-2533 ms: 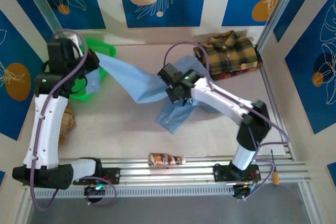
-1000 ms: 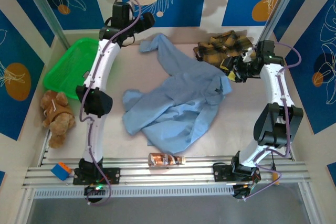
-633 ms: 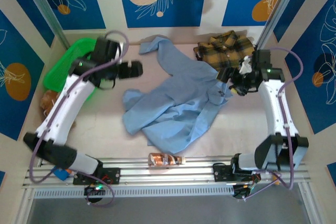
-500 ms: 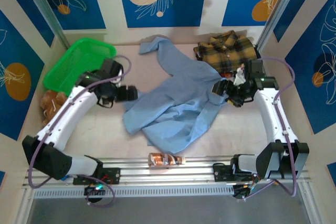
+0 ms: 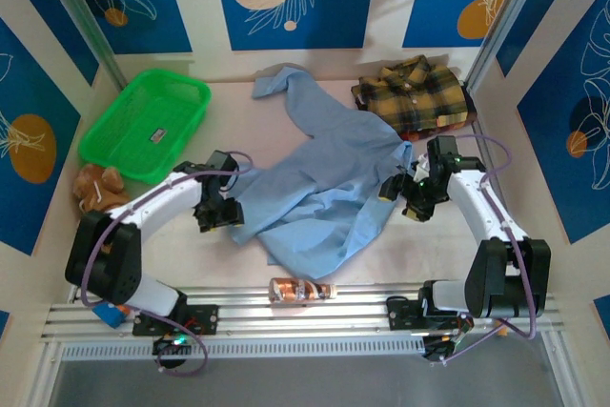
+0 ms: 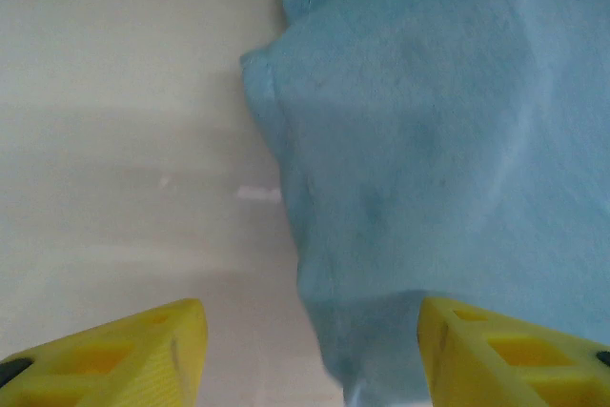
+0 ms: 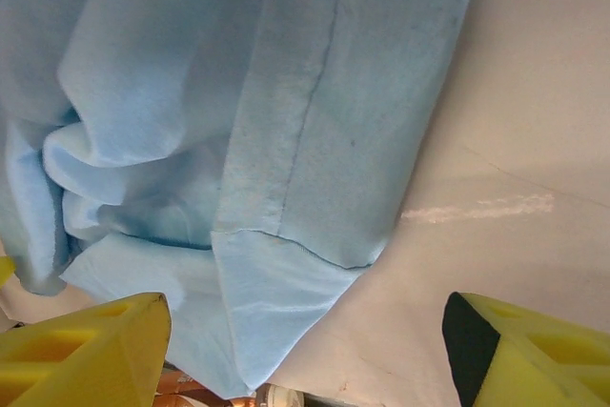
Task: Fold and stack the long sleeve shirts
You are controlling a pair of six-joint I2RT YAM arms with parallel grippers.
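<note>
Left wrist view shows the left gripper (image 6: 310,359) with its yellow fingers spread, the edge of the light blue shirt (image 6: 429,140) lying between them at the bottom of the frame. The right gripper (image 7: 305,359) stands spread wide too, over a folded hem. From above, the light blue shirt sprawls crumpled across the centre, and the plaid shirt (image 5: 415,94) sits folded at upper right.

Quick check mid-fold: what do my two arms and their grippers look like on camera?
Both the left arm and right arm have white shells with black joints and black wrist housings. A thin purple cable trails along each. The left gripper and right gripper each end in two chunky bright yellow fingers; the left ones show recessed pockets.
</note>
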